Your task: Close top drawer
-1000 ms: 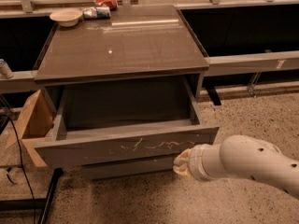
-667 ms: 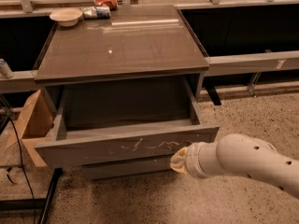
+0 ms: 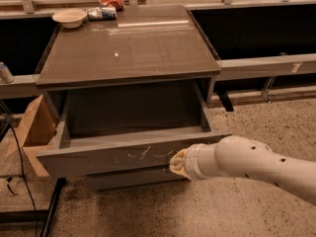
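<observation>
The top drawer (image 3: 98, 159) of a grey cabinet stands pulled far out, showing its deep empty inside. Its flat handle-less front panel has pale whitish scratch marks near centre-right. My gripper (image 3: 177, 163) is at the end of the white arm that reaches in from the right. It sits against the right part of that front panel, just right of the scratches. A lower grey drawer front (image 3: 133, 178) shows beneath, mostly hidden.
The cabinet top (image 3: 128, 48) carries a white bowl (image 3: 69, 18), a lying can (image 3: 101, 13) and a red packet (image 3: 112, 2) at its back edge. A cardboard box (image 3: 34, 127) stands left of the cabinet. Cables (image 3: 19, 172) lie on the speckled floor at left.
My arm has moved a little left along the drawer front. The drawer stands as far out as before.
</observation>
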You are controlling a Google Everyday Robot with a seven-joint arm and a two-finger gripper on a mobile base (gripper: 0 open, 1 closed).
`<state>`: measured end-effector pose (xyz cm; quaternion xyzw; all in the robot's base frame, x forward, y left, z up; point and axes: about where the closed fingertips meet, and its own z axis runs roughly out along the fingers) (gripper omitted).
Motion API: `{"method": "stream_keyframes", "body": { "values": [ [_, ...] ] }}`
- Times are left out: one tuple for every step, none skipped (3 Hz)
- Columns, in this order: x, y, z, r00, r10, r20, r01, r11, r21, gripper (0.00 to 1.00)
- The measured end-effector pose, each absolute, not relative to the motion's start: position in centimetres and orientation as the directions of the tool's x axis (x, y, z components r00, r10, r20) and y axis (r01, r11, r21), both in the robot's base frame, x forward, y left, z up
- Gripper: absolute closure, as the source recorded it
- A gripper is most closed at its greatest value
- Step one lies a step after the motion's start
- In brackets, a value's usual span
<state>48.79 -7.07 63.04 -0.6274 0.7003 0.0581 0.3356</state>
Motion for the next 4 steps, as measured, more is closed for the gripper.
{"method": "stream_keyframes", "body": {
  "values": [
    [50.45,-5.70,62.43,0.036,-0.832,-0.554,-0.912,0.199,-0.358,1.00],
    [51.35,-5.19,62.23,0.046,-0.829,-0.558,-0.903,0.204,-0.379,1.00],
    [51.36,-5.19,62.24,0.047,-0.829,-0.558,-0.902,0.205,-0.379,0.81],
    [51.36,-5.18,62.24,0.047,-0.829,-0.558,-0.902,0.205,-0.379,0.57]
  ]
}}
